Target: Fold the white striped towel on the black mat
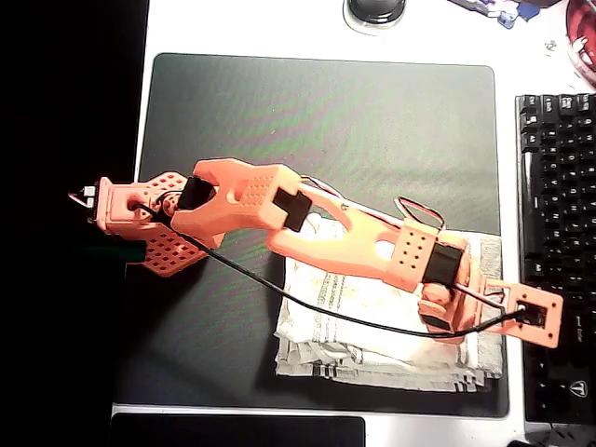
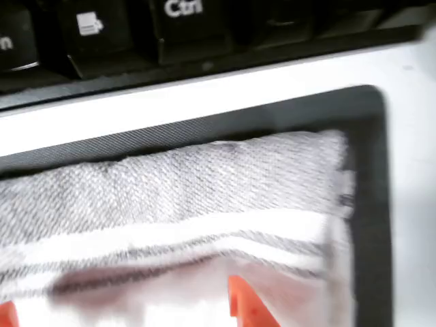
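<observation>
The white striped towel [image 1: 372,321] lies folded into layers on the lower right part of the black mat [image 1: 326,112], its stacked edges fanning out along the mat's bottom border in the overhead view. Thin grey-green stripes run across the cloth near the left and lower edges. The towel's right side reaches close to the mat's right edge, next to a black keyboard [image 1: 557,233] that sits on the white bench [image 1: 279,28] just beside the mat.

An orange arm [image 1: 307,228] stretches from its base at the mat's left edge diagonally across to the right, with a black cable [image 1: 307,303] trailing over the towel. The tool [image 1: 466,312] hangs over the towel's right portion, near the mat's right border; its fingertips are hidden beneath the wrist in the overhead view.

In the wrist view, the towel [image 2: 204,184] shows as a thick woven fold with a pale band and darker stripes, its corner sitting just inside the mat's rounded corner [image 2: 371,136]. Beyond the mat runs a strip of white bench, then the keyboard's keys [image 2: 184,20], one marked Ctrl. Two orange fingertips [image 2: 242,303] show at the bottom edge, blurred against the cloth and set apart from one another; whether they pinch any cloth cannot be told.
</observation>
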`<state>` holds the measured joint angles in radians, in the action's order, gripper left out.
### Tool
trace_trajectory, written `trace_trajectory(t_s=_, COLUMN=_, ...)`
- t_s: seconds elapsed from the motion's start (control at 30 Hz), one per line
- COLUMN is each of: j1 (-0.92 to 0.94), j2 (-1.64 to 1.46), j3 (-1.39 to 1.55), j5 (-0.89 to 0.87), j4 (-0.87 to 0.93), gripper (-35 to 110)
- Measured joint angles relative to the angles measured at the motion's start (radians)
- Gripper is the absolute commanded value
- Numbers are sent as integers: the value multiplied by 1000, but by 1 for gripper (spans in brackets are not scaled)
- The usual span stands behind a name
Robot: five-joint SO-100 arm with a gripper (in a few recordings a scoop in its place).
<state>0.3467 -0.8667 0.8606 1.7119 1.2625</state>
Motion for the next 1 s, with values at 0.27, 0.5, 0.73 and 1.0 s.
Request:
trace_trajectory(t_s=0.27, j1=43, j2=-282, j3=229, j5=103, j4=144, gripper=38)
trace_trajectory(t_s=0.5, j1=87, j2=-460, j3=472, j5=164, j4=356, gripper=38)
trace_trajectory(t_s=0.73, j1=101, j2=-514, j3=726, j5=209, j4=298, gripper=37)
trace_trajectory(t_s=1.0, j1=150, j2=-534, j3=953, j5=241, j4=69, gripper=37)
